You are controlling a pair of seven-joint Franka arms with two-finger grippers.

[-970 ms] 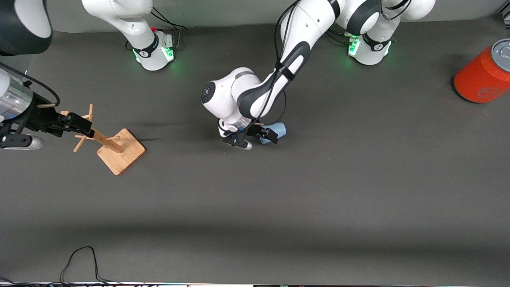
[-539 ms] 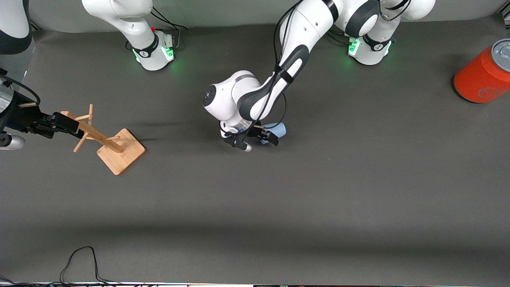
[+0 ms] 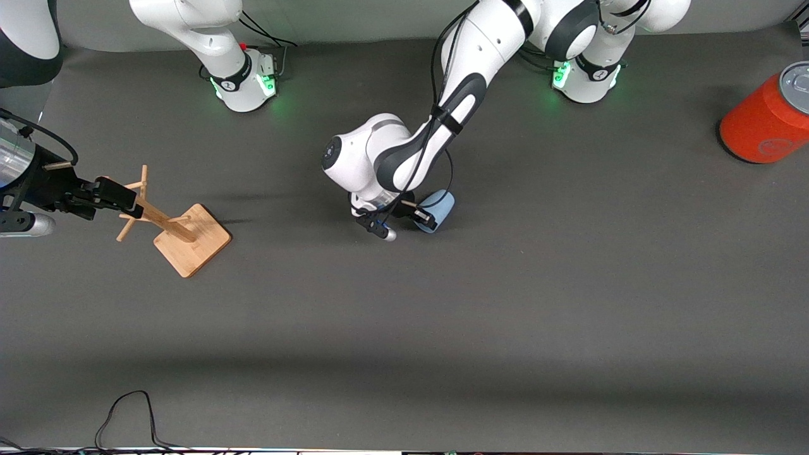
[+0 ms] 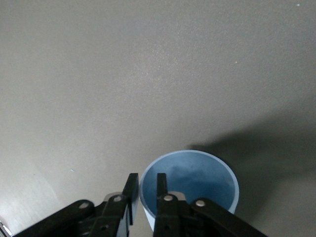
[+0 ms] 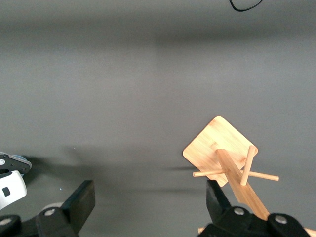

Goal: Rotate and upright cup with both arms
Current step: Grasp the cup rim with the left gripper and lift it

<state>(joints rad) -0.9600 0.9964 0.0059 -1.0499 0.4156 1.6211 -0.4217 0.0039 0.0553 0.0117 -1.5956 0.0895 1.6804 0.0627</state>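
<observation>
The light-blue cup (image 3: pixel 440 206) is at the middle of the table, tilted, close to the surface. My left gripper (image 3: pixel 422 218) is closing on its rim wall. In the left wrist view the left gripper (image 4: pixel 146 180) has one finger inside the cup (image 4: pixel 197 178) and one outside, and I look into the open mouth. My right gripper (image 3: pixel 117 193) is open and empty in the air at the right arm's end, over the wooden peg rack (image 3: pixel 191 240). In the right wrist view the right gripper (image 5: pixel 150 198) shows mostly table between its jaws.
The wooden peg rack (image 5: pixel 216 143) leans on its square base at the right arm's end. An orange-red can (image 3: pixel 765 120) with a silver top stands at the left arm's end. A black cable (image 3: pixel 126 409) loops at the table edge nearest the front camera.
The left wrist has turned and the left gripper has gone from open to closing on the cup. The right gripper swayed slightly by the rack.
</observation>
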